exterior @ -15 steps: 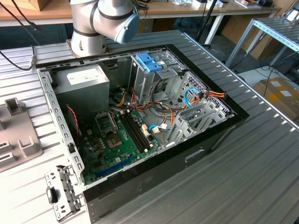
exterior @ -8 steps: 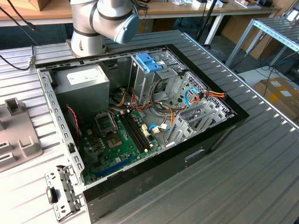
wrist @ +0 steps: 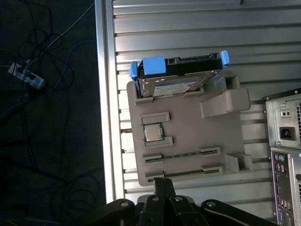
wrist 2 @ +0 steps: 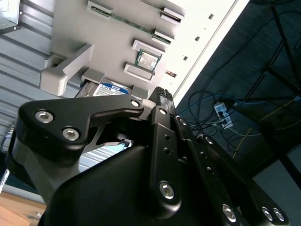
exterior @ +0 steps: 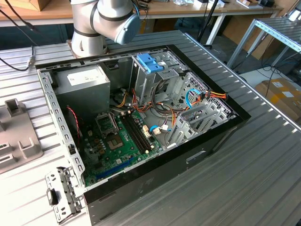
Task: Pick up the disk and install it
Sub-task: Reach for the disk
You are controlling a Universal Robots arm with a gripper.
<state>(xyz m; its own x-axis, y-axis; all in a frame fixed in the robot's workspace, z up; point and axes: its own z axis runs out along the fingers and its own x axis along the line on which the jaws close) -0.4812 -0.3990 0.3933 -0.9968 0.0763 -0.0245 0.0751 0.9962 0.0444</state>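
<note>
Grey tray (wrist: 188,141) holding disk (wrist: 175,86), chip (wrist: 152,132) recessed

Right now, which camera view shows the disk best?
The first wrist view: the disk lies unobstructed in the grey holder, blue rails and label visible. The second wrist view catches a sliver of its label behind the end effector. The exterior view takes in the computer case and part of the holder.

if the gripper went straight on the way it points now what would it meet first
Most likely the grey tray, near the edge closest to the gripper; the disk sits at the tray's far end. Depth is unclear, so it might land on the table instead.
</note>
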